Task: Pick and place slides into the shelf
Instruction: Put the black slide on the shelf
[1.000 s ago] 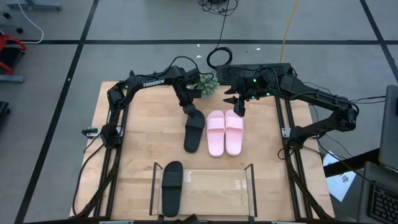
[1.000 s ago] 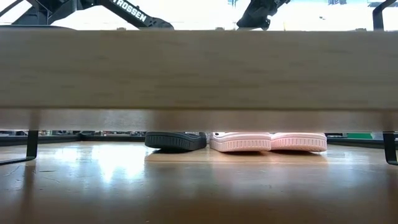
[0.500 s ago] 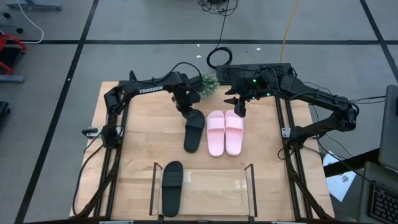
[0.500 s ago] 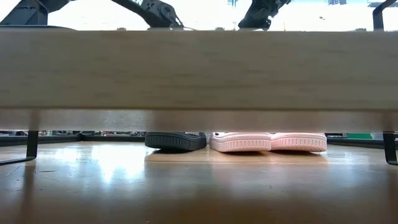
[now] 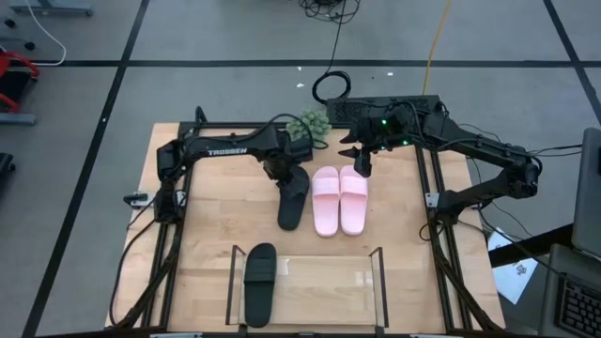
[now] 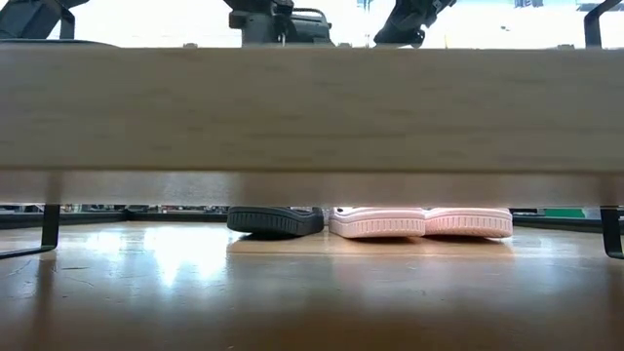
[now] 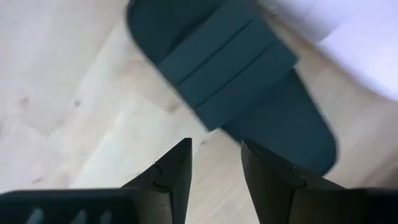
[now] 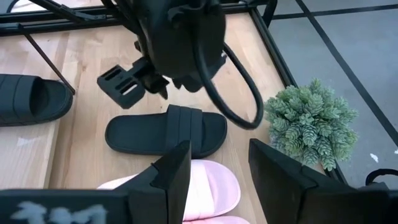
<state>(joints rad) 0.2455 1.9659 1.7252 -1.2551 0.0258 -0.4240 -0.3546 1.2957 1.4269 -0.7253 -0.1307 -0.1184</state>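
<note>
done: one black slide [image 5: 260, 283] in shelf [image 5: 377, 272] left end | left: black slide [image 5: 293, 200], pink pair [image 5: 340, 200] mid-table | left gripper [image 5: 293, 176] fingers apart over it | right gripper [image 5: 361, 167] apart, idle

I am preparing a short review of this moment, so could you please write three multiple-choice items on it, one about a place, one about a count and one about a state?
1. Where does the black slide already put away lie?
A. at the left end of the shelf
B. at the shelf's right end
C. beside the plant

2. How many pink slides are on the table?
A. one
B. two
C. four

3. What is the state of the left pincer?
A. shut on a pink slide
B. open above the loose black slide
C. resting inside the shelf

Answers:
1 A, since the high view shows it at the shelf's left end.
2 B, as a pair lies side by side at the middle.
3 B, because the left wrist view shows a gap between its fingers, with the slide beneath and nothing gripped.
</note>
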